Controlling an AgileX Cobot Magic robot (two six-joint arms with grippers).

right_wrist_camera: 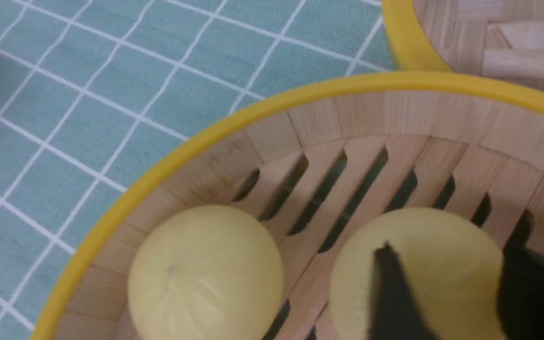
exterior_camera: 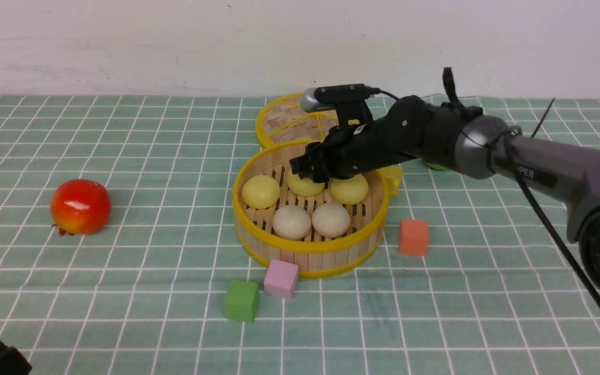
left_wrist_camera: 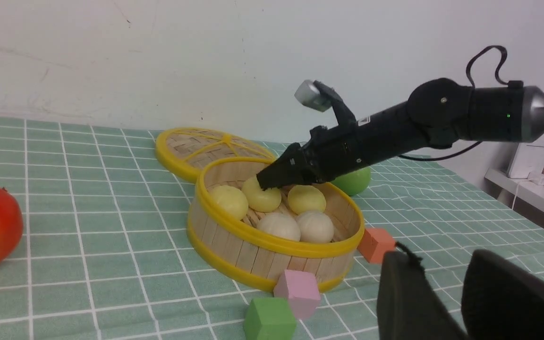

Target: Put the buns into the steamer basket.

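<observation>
Buns (exterior_camera: 305,203) all five sit inside the steamer basket (exterior_camera: 308,249), three pale yellow ones along its far side and two off-white ones nearer its front wall. My right claw (exterior_camera: 308,172) is down over the basket's far side, right on the middle yellow bun (left_wrist_camera: 261,197); from my right wrist I see my two dark fingertips (right_wrist_camera: 392,293) parted, straddling that bun's top, one laid against its surface, so I call the jaws spread and not clamped. Whether the bun is resting fully on the slats I cannot tell, though it looks level with its neighbours. My left claw (left_wrist_camera: 446,293) hangs well away from the basket, high and near the camera side, jaws apart with a clear gap and nothing between them. Behind the basket lies the flat woven lid (exterior_camera: 292,122), touching its far rim. Against the basket's front wall leans a pink cube (exterior_camera: 281,278), a green cube (exterior_camera: 241,300) just beside it. An orange cube (exterior_camera: 413,237) sits near the basket's right, a red apple (exterior_camera: 80,206) well off to its left.
</observation>
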